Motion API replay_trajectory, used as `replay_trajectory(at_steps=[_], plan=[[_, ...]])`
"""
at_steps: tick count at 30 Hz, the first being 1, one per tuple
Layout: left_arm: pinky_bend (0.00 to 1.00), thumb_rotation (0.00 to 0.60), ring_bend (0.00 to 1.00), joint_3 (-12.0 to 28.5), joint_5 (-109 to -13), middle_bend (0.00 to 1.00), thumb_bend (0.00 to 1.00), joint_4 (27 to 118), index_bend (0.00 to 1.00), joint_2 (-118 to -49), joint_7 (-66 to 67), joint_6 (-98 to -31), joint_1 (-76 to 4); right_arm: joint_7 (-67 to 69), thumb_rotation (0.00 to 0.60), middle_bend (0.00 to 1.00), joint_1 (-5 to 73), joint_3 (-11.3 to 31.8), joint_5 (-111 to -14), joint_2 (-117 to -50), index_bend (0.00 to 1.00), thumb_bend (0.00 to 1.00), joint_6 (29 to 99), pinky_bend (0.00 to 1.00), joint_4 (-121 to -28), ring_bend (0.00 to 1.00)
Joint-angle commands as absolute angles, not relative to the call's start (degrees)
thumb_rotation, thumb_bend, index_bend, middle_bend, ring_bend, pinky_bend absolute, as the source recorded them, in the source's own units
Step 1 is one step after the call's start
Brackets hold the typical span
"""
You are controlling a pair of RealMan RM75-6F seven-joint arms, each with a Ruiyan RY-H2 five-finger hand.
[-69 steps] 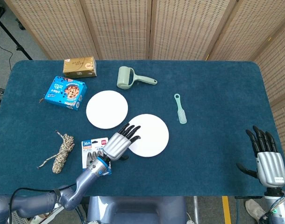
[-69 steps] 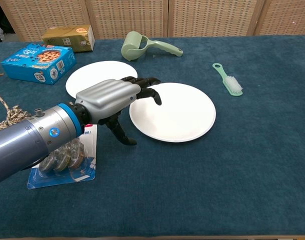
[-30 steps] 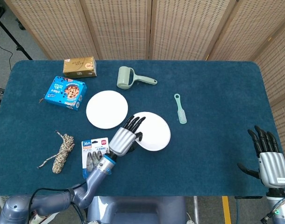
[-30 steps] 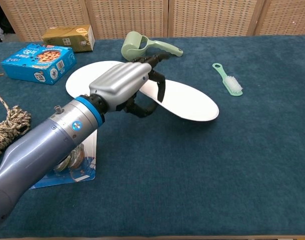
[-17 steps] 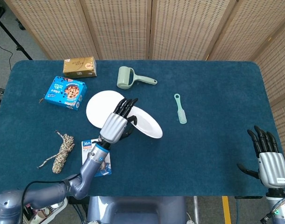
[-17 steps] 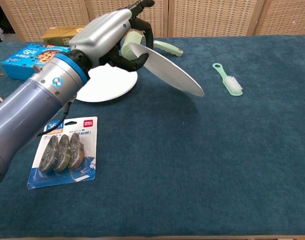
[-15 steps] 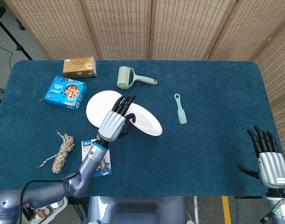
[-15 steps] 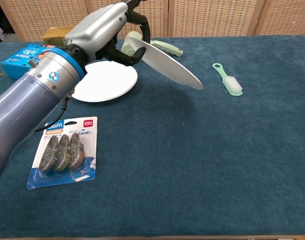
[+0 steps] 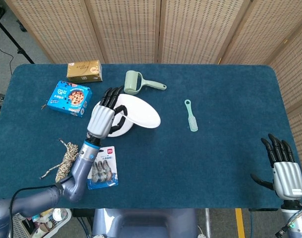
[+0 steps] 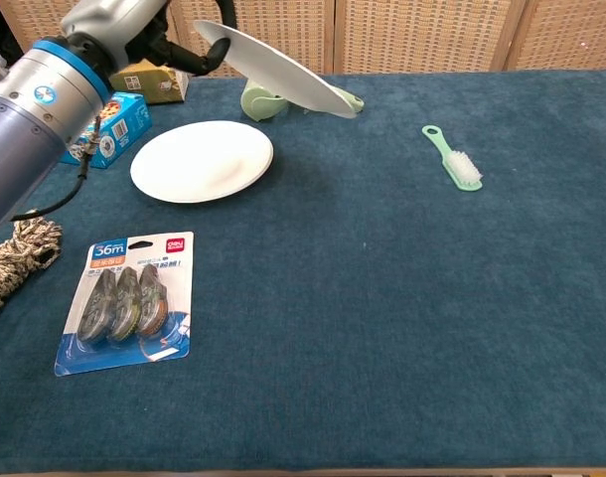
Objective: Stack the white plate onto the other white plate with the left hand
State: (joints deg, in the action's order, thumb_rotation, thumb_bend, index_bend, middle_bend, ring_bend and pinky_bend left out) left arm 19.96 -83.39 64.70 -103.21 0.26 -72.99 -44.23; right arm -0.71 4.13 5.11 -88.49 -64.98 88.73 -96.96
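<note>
My left hand grips a white plate by its left rim and holds it tilted in the air, right edge lower. The other white plate lies flat on the blue table below it; in the head view this plate is mostly hidden under the hand and the lifted plate. My right hand hangs at the table's near right corner, fingers spread, holding nothing.
A green roller and a green brush lie to the right and behind. A blue box, a tan box, a rope bundle and a tape pack sit at the left.
My left hand lifted the right plate off the table and carried it up and to the left, so it now hangs over the other plate. The right hand stayed put.
</note>
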Motion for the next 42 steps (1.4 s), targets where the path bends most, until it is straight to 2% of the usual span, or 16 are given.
replay_trajectory(at_steps=[1,6,13,20,23,30,38,42], plan=[[0.0,0.6,0.0,19.6,-81.6,0.0,0.47,61.5,0.96,-101.8,-2.4,-72.1,-42.9,-0.7,0.6,0.0,4.2,5.0,-88.5,-65.0,0.0,0.0,88.6,0.0,-97.0,0.0],[0.0,0.6,0.0,18.9,-80.0,0.0,0.47,54.2,0.96,-101.8,-8.0,-70.9,-41.9,-0.9,0.6,0.0,4.2,5.0,-88.6,-65.0,0.0,0.0,88.5,0.0,-97.1,0.0],[0.0,0.6,0.0,18.0,-78.8,0.0,0.47,42.7,0.96,-105.4,-16.7,-69.3,-42.0,-1.1,0.6,0.0,4.6,5.2,-87.6,-65.2,0.0,0.0,87.5,0.0,-96.9,0.0],[0.0,0.6,0.0,16.9,-78.7,0.0,0.47,35.5,0.96,-108.9,-22.2,-69.3,-42.1,-1.6,0.6,0.0,4.7,5.1,-87.3,-65.3,0.0,0.0,87.1,0.0,-96.9,0.0],[0.0,0.6,0.0,15.6,-79.4,0.0,0.45,35.2,0.95,-108.7,-24.7,-69.5,-41.2,-1.3,0.6,0.0,4.6,5.1,-87.3,-65.2,0.0,0.0,87.3,0.0,-97.0,0.0],[0.0,0.6,0.0,10.5,-82.8,0.0,0.4,38.5,0.81,-105.4,-26.1,-70.9,-37.8,-0.8,0.6,0.0,4.6,4.9,-87.7,-64.9,0.0,0.0,87.3,0.0,-97.3,0.0],[0.0,0.6,0.0,8.1,-83.2,0.0,0.37,42.0,0.69,-103.4,-22.8,-68.7,-36.5,-0.2,0.6,0.0,4.5,4.8,-87.9,-64.5,0.0,0.0,87.3,0.0,-97.6,0.0],[0.0,0.6,0.0,8.0,-82.4,0.0,0.35,43.1,0.55,-103.3,-21.8,-66.5,-36.6,0.0,0.6,0.0,4.4,4.8,-87.9,-64.3,0.0,0.0,87.4,0.0,-97.7,0.0]])
